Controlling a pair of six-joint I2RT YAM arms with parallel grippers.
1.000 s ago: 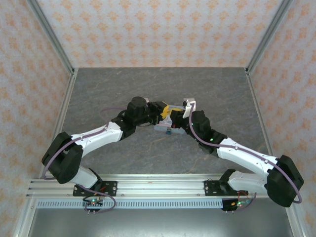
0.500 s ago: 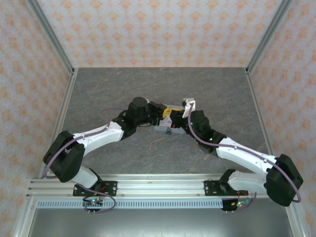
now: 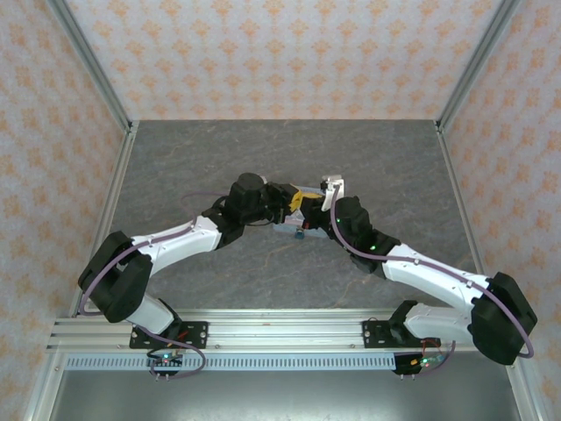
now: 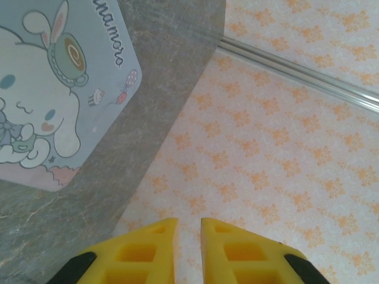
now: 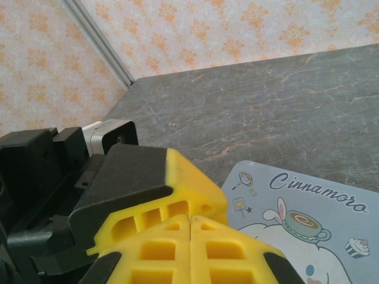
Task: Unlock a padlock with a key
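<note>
Tiny, light and probably slippery, the padlock [image 3: 300, 234] in the middle of the worktop [image 3: 219, 167] wants pinching across its body; left end effector [image 4: 189, 228] slightly parted, right end effector [image 5: 189, 220] pressed together.

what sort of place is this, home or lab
Probably a staged robot test cell, not a home: patterned wall panels in aluminium posts box in a grey stone-look tabletop, and a left arm and right arm are bolted to a metal rail at its near edge.
</note>
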